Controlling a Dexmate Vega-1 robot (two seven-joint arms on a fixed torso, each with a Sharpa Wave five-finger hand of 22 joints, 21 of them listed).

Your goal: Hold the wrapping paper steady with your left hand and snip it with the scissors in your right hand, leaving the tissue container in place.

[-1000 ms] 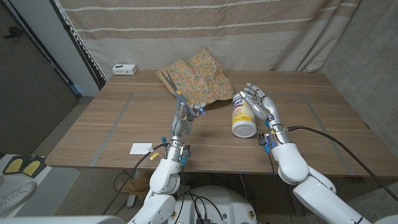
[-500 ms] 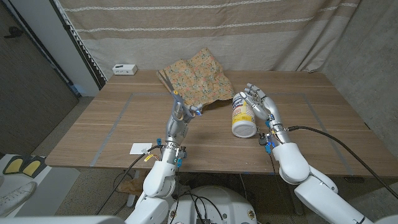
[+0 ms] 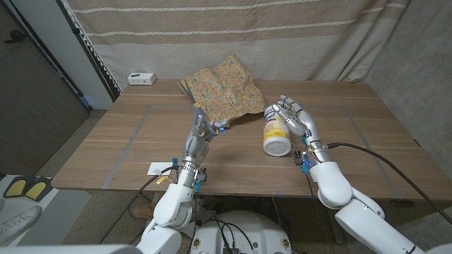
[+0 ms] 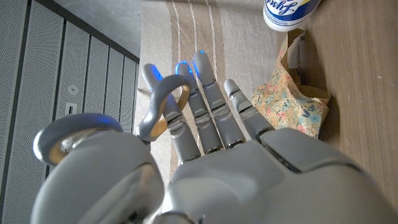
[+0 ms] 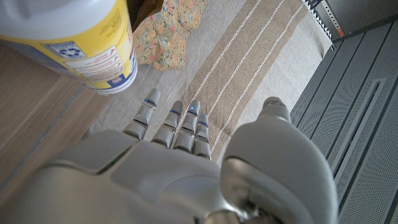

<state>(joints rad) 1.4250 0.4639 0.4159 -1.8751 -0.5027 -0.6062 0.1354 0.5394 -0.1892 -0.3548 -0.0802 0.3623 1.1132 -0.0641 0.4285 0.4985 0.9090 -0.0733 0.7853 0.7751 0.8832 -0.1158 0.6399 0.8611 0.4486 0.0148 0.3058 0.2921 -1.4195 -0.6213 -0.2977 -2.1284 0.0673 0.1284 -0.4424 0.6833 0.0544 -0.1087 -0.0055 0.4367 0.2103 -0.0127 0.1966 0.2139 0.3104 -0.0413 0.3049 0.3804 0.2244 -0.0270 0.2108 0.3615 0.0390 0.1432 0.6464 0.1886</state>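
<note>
upright tissue container [image 3: 276, 130] beside wrapping paper [image 3: 224, 89]

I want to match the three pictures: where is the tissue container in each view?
Head view: the tissue container sits right of centre, beside the right hand.
Left wrist view: the container beyond the wrapping paper.
Right wrist view: the container just ahead of the fingers.
Shared landmark: the floral wrapping paper beside it.

The tissue container [image 4: 287, 14] bears blue cursive lettering on its white label in the left wrist view, cut off and upside down, seemingly "Lysol". In the right wrist view its yellow label [image 5: 93, 59] carries print too small to read.
</note>
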